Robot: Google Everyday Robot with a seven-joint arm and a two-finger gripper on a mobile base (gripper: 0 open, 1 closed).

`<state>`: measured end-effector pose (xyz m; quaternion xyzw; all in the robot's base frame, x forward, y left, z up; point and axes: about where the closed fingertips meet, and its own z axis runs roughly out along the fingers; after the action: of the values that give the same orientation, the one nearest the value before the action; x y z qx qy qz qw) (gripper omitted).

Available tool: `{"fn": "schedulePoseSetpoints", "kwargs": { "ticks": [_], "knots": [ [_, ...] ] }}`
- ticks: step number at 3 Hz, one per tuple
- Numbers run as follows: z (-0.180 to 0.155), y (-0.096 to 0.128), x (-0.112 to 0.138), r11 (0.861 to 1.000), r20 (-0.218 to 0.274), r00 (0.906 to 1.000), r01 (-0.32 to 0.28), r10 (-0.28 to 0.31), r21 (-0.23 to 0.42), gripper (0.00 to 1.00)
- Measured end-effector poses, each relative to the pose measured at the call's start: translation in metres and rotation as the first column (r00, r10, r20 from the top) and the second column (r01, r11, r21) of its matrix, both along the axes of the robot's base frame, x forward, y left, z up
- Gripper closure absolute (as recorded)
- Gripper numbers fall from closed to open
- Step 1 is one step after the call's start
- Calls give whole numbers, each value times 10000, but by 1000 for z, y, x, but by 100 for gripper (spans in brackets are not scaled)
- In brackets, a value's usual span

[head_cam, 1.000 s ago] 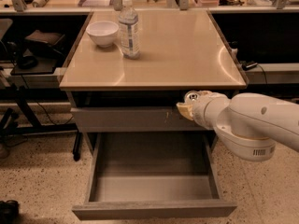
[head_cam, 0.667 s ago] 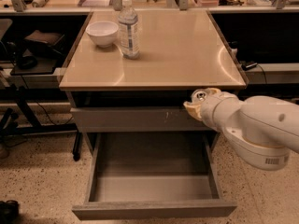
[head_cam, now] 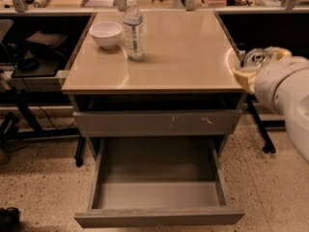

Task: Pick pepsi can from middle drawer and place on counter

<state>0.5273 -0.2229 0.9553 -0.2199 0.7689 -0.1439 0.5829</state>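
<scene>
My gripper is at the right edge of the counter, well above its top. Its yellowish fingers are closed around the pepsi can. Only the can's shiny silver top shows; its dark body is hidden by the fingers and my white arm. The middle drawer is pulled out at the bottom of the cabinet. Its bare grey floor has nothing on it.
A white bowl and a clear water bottle stand at the counter's back left. A closed grey drawer front with light scratches sits above the open drawer. Dark shelves and cables flank the cabinet.
My arm has moved up and to the right, from in front of the scratched drawer front to the counter's right edge, carrying the can with it.
</scene>
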Motion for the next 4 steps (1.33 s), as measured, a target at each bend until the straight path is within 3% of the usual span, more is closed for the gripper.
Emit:
{"fn": "schedulePoseSetpoints", "kwargs": {
  "ticks": [1,2,3,4],
  "knots": [
    [48,31,44,9996,298,9995,-149,141,255,100],
    [57,112,120,9900,-124,9924,-1213,1225,721,100],
    [29,168,192,9796,-1107,9770,-1706,1821,1058,100],
    [16,180,216,9740,-1385,9692,-1863,2037,1288,100]
  ]
}}
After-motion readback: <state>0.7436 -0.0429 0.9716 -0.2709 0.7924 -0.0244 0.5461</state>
